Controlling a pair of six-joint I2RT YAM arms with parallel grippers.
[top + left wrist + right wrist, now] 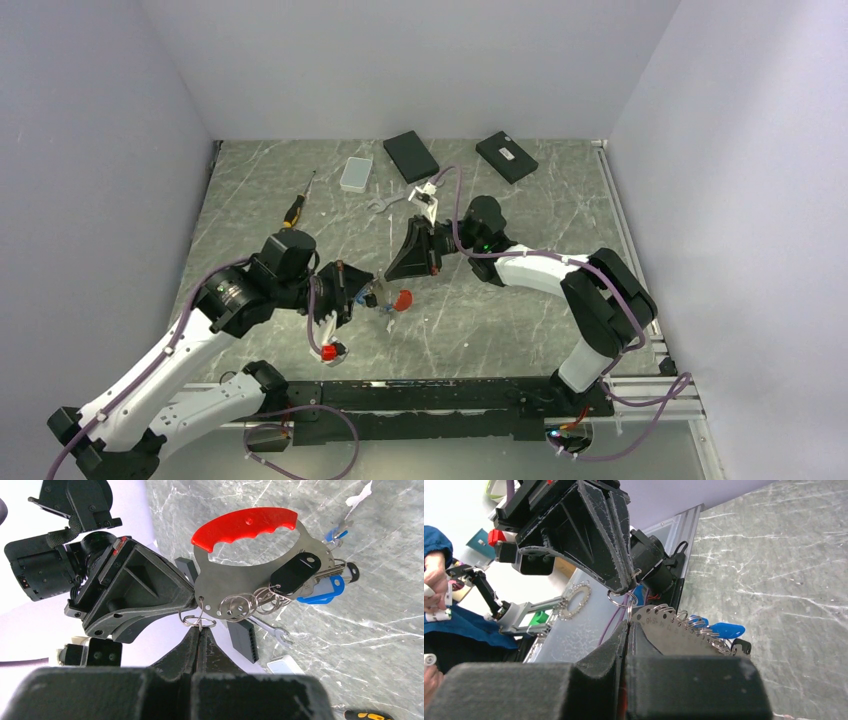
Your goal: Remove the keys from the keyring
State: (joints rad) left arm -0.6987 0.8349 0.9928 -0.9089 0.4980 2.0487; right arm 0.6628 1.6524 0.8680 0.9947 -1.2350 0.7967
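The keyring (235, 587) is a grey metal plate with a red curved grip (245, 525) and several thin split rings along its edge. It is held in the air between my two grippers, and its red grip shows in the top view (402, 299). The keys (320, 591), with blue heads and one black head, hang from its rings; they also show in the right wrist view (726, 629). My left gripper (200, 628) is shut on one small split ring (199, 621) at the plate's end. My right gripper (628, 626) is shut on a small split ring at the plate's end (664, 627).
A silver wrench (385, 204), a screwdriver (296, 208), a white box (356, 174) and two black boxes (411, 156) (506, 156) lie at the back of the table. A red knob (333, 351) sits on the left arm.
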